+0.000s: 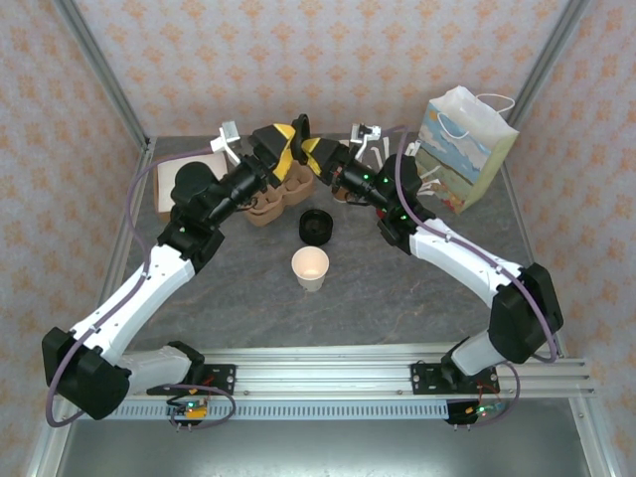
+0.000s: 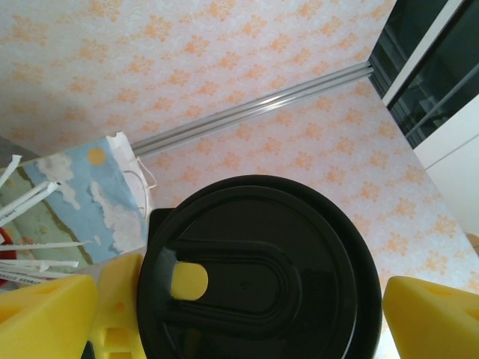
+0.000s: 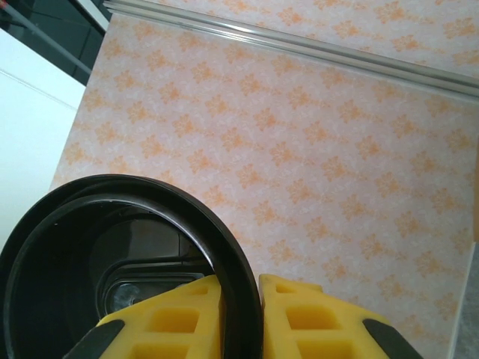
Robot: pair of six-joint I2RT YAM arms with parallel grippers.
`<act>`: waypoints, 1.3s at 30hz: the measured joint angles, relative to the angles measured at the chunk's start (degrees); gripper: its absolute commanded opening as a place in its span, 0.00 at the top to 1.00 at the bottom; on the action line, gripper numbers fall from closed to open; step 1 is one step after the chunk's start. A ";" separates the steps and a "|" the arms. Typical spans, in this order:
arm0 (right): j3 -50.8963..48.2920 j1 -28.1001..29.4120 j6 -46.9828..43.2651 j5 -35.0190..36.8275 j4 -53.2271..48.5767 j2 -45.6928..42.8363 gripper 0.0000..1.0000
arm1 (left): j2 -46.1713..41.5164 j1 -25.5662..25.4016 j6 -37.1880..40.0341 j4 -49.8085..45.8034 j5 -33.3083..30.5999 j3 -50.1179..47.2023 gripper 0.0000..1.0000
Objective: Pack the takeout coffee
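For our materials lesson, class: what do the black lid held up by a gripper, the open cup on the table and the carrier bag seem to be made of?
The black lid: likely moulded plastic, glossy; it shows soft reflections and crisp pressed ridges. The cup: probably paper, matt, pale, thin-walled. The bag: seemingly printed paper, with sharp folds and white cord handles.

1. We see two arms of white shells, the left arm (image 1: 139, 288) and the right arm (image 1: 467, 263), with round black joints between the shells.
2. A grey-violet cable runs along each arm, from behind the fingers back to the base.
3. The left gripper (image 2: 239, 321) and the right gripper (image 3: 239, 321) have bright yellow fingers; the right ones show square hollows.
4. Behind the right fingers, small green lights glow on the black wrist.
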 measured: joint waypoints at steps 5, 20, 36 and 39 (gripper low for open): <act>0.00 0.02 1.03 -0.31 1.66 0.52 0.82 | 1.53 0.00 -2.38 2.27 0.39 0.02 0.08; 0.00 0.02 2.16 -0.81 4.24 2.19 0.82 | 2.05 0.00 -4.44 3.91 0.37 0.02 0.22; 0.00 0.00 2.51 -1.33 4.63 2.23 0.83 | 2.08 0.00 -5.27 4.04 0.33 0.02 0.19; 0.00 0.00 2.51 -1.38 4.63 2.23 0.83 | 2.14 0.00 -5.25 4.04 0.33 0.02 0.21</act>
